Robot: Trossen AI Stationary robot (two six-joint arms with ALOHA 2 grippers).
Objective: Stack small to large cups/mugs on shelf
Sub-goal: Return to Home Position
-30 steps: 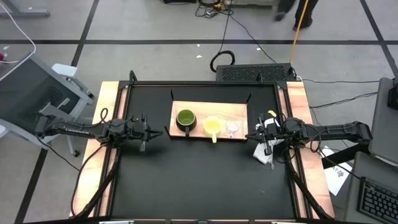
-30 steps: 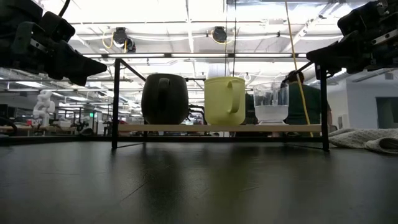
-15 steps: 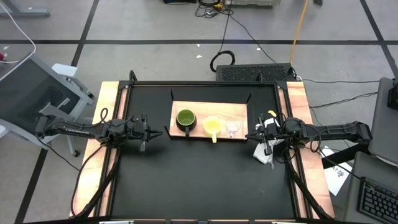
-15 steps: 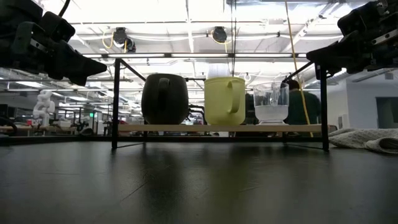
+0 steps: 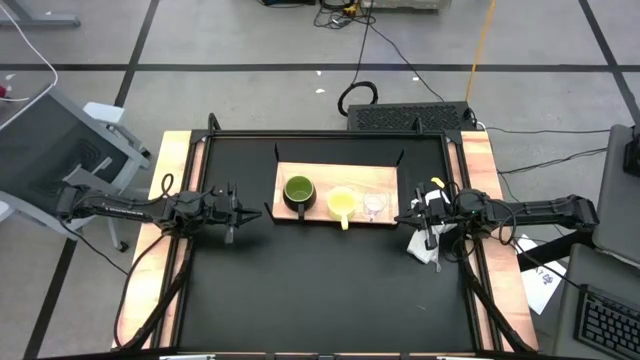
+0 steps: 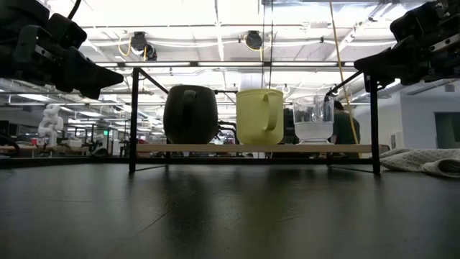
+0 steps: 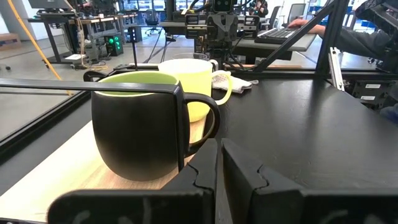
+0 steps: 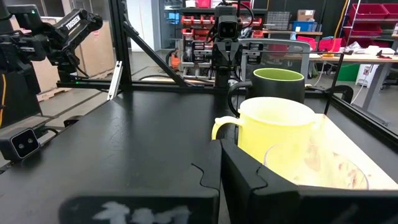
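Three cups stand in a row on the light-brown shelf (image 5: 330, 175): the dark olive-green mug (image 5: 298, 192) at its left, the yellow mug (image 5: 341, 204) in the middle, the clear cup (image 5: 374, 205) at its right. They also show in the low view: green mug (image 6: 190, 114), yellow mug (image 6: 259, 116), clear cup (image 6: 313, 120). My left gripper (image 5: 258, 211) is shut and empty, left of the shelf; its shut fingers show in its wrist view (image 7: 219, 163). My right gripper (image 5: 402, 216) is shut and empty, right of the shelf, as its wrist view (image 8: 221, 163) shows.
A white cloth (image 5: 424, 247) lies on the table near the right rail, under my right arm. The shelf has thin black brackets (image 6: 134, 119) at its corners. The black tabletop (image 5: 320, 290) stretches toward the near edge. A person shows far off in the room (image 6: 343, 126).
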